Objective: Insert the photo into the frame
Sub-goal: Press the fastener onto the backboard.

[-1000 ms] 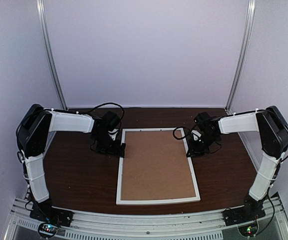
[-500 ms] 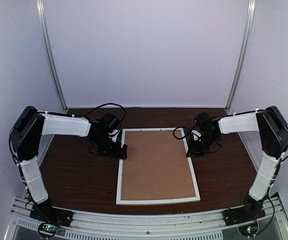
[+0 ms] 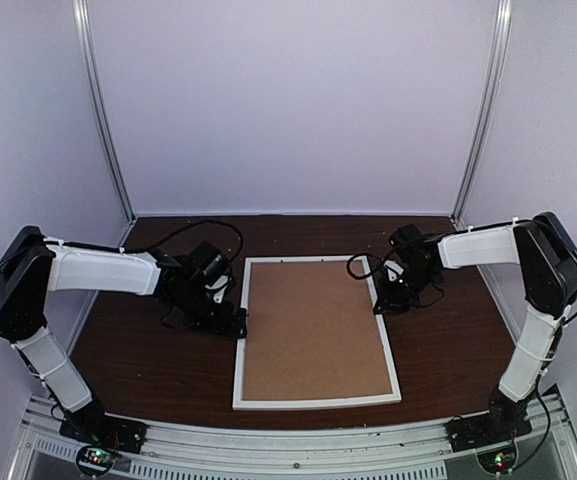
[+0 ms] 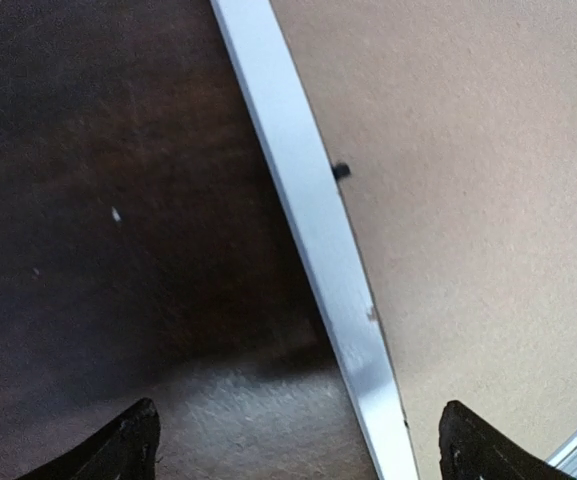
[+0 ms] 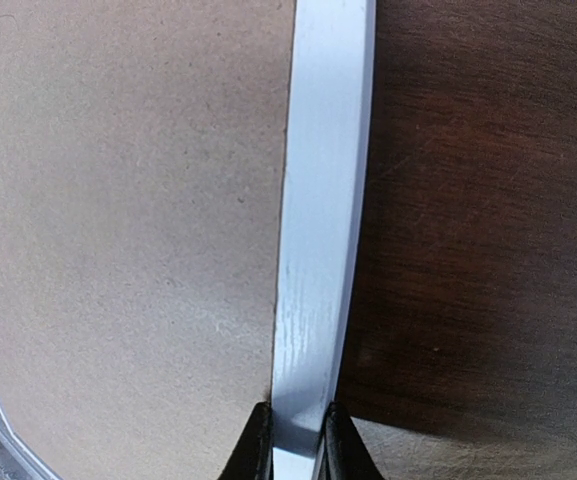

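Note:
The frame (image 3: 239, 360) lies flat in the middle of the table, back up, its brown board (image 3: 313, 330) filling it. The photo is out of view. My left gripper (image 3: 236, 318) is low at the frame's left rail (image 4: 313, 220). It is open, and its dark fingertips (image 4: 133, 445) stand wide on either side of the rail, one over the table and one over the board. My right gripper (image 3: 380, 303) is shut on the frame's right rail (image 5: 323, 200), with one finger (image 5: 258, 440) on each side of it.
The dark wooden table (image 3: 158, 350) ends at a metal rail (image 3: 298, 440) by the arm bases. Two metal posts (image 3: 103, 110) stand against the back wall. A small black tab (image 4: 341, 171) sits where board meets left rail.
My left arm has swung lower and leftward, and its gripper has slid a little nearer along the frame's left rail. The right arm and the frame have stayed put.

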You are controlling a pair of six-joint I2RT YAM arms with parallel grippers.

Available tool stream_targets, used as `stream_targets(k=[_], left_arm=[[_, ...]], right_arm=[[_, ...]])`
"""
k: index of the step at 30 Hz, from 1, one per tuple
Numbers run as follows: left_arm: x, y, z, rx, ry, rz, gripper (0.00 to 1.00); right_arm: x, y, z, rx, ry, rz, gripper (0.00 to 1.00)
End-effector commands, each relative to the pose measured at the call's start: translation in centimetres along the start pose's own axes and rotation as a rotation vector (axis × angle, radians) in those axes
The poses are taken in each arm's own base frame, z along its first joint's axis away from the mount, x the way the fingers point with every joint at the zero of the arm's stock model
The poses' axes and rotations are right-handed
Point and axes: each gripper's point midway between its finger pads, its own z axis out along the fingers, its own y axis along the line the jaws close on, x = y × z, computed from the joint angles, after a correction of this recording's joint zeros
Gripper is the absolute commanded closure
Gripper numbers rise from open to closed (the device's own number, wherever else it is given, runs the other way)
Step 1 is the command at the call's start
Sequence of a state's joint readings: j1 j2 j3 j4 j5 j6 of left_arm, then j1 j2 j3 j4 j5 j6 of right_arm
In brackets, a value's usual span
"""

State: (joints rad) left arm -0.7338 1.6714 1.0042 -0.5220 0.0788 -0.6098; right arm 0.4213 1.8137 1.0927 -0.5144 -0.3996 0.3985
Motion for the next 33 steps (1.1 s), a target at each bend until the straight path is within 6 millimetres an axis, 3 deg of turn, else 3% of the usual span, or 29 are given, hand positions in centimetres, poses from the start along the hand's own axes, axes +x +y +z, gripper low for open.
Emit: stream_targets(k=[1, 9, 17, 33], left_arm=[[0.9, -0.8, -0.3, -0.029, -0.028, -0.015, 0.02], [2.6, 0.7, 0.1, -0.102, -0.012, -0.050, 0.02], [2.8, 1.5, 0.4, -0.155, 0.005, -0.034, 0.02], [3.2, -0.7, 1.9, -0.104, 0.046, -0.009, 0.02]], right_arm=[[0.1, 0.2, 0.0, -0.006, -0.013, -0.008, 0.94], [0.1, 0.2, -0.1, -0.004, -0.015, -0.011, 0.94], [0.1, 0.3, -0.1, -0.007, -0.015, -0.012, 0.94], [0.1, 0.3, 0.0, -0.007, -0.013, -0.010, 0.94]])
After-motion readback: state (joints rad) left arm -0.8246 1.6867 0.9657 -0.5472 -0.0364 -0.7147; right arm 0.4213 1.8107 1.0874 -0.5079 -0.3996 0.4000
